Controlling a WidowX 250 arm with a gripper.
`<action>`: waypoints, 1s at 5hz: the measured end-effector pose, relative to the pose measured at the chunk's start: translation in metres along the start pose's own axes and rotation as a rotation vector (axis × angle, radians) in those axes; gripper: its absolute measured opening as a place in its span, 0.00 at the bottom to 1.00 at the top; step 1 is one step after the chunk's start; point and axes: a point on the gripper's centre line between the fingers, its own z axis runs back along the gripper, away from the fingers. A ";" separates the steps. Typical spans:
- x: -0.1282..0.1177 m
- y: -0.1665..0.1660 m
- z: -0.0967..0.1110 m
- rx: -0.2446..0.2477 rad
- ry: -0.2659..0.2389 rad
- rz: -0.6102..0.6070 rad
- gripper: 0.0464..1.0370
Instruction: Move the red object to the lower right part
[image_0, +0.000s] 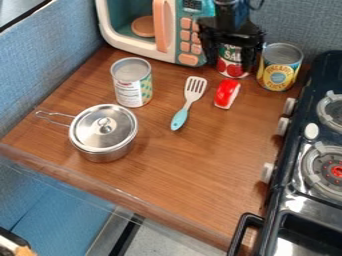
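Wooden counter (194, 165), its near right corner bounded by front edge and stove (300, 200): overshoot could drop the red object (228, 93) or jam it against the knobs (268, 172). That object lies mid-counter beside the spatula (180, 119) (easily nudged by a misaligned descent). Farther back, the claw (232, 61) appears released, its fingers spread, a can (232, 68) visible between them; contact cannot be determined.

Red-and-green can (232, 68) – "SAL" legible, label partly hidden. Yellow-label can (278, 74) & white-label can (131, 89) – print present, too small to read w/ certainty. Toy microwave display (192, 5) – chars. illegible.
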 end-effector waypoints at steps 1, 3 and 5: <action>-0.006 0.004 -0.025 0.014 0.054 0.007 0.96; -0.022 0.008 -0.059 0.021 0.135 0.029 0.96; -0.018 -0.003 -0.063 -0.002 0.109 0.023 0.66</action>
